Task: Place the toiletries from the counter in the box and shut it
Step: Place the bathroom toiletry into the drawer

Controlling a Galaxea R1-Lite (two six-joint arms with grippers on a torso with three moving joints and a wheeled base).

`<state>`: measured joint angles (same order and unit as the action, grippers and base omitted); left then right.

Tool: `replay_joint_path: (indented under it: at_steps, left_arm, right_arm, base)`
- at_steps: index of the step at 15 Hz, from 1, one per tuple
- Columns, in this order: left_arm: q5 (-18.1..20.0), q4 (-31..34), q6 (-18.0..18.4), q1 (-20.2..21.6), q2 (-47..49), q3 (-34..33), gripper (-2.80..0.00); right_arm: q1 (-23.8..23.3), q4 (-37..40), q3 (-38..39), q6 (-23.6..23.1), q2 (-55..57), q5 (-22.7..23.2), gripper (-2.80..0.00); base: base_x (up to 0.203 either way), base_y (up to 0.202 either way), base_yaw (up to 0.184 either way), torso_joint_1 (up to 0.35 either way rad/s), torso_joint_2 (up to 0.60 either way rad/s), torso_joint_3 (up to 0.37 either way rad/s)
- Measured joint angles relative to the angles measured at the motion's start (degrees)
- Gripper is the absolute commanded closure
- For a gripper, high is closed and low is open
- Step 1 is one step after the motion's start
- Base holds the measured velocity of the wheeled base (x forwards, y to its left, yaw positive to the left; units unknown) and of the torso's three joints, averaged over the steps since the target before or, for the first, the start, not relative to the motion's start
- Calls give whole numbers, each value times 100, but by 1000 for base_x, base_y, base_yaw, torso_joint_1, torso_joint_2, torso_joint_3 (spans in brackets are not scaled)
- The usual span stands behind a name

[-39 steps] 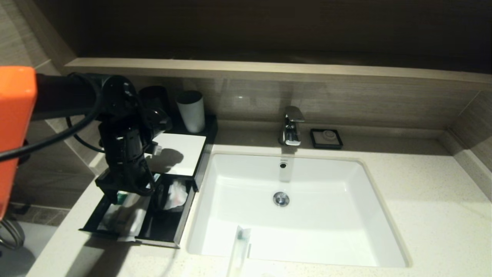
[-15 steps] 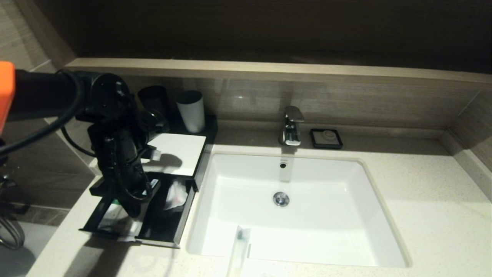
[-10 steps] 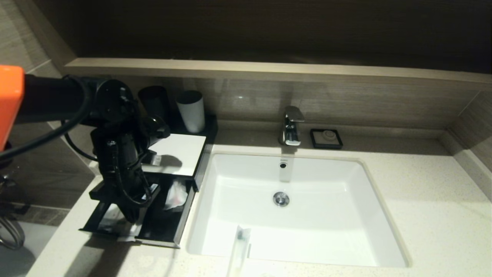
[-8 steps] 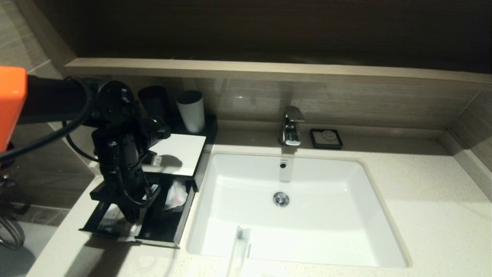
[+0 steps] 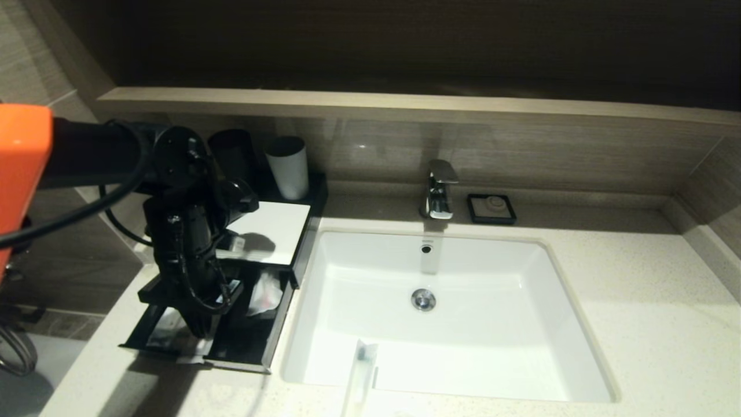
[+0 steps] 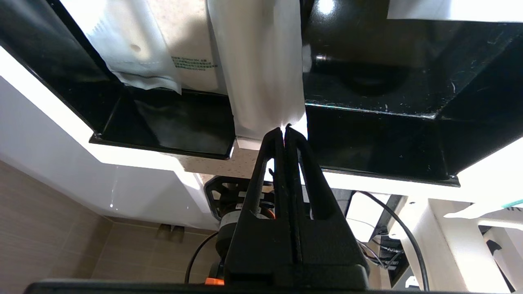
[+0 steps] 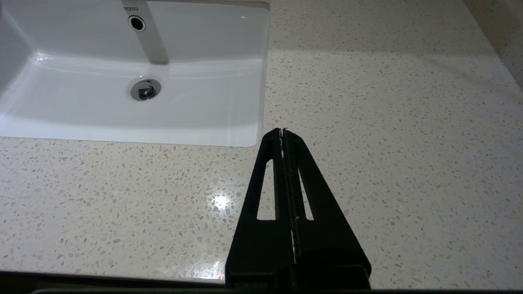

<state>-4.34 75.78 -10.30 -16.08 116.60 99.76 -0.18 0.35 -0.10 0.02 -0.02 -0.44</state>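
Speckled counter (image 7: 367, 102) around us: our left gripper (image 6: 284, 130) is pinched on a packet's (image 6: 261, 61) end, its length running to twelve o'clock over the drawer (image 6: 367, 134). Right gripper (image 7: 282, 130) closed, empty, idle.

This is a hotel-style bathroom: a white basin (image 5: 440, 313) is set in a speckled stone counter (image 5: 654, 324), with a chrome tap (image 5: 438, 190) behind the basin, a soap dish (image 5: 491, 208) beside the tap, and two cups (image 5: 286, 167) left of the tap.
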Motion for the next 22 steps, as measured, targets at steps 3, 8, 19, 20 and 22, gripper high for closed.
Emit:
replay_joint_path:
  at_steps: [3,8,19,20,22]
  left_arm:
    - [-8,-17,5,-1,58,5,0]
    - [-21,-74,2,7,123,35,0]
    - [-97,-505,-29,34,243,242,0]
    - [-101,-496,-76,38,232,304,0]
    - [-106,-448,-102,40,152,406,0]
  right_arm:
    - [0,-1,0,1,-1,2,0]
    - [0,-1,0,0,-1,0,0]
    - [0,-2,0,0,0,0,0]
    - [0,-2,0,0,-2,2,0]
    - [0,0,0,0,0,0,0]
  base:
    - [0,0,0,0,0,0]
    - [0,0,0,0,0,0]
    - [0,0,0,0,0,0]
    - [0,0,0,0,0,0]
    - [0,0,0,0,0,0]
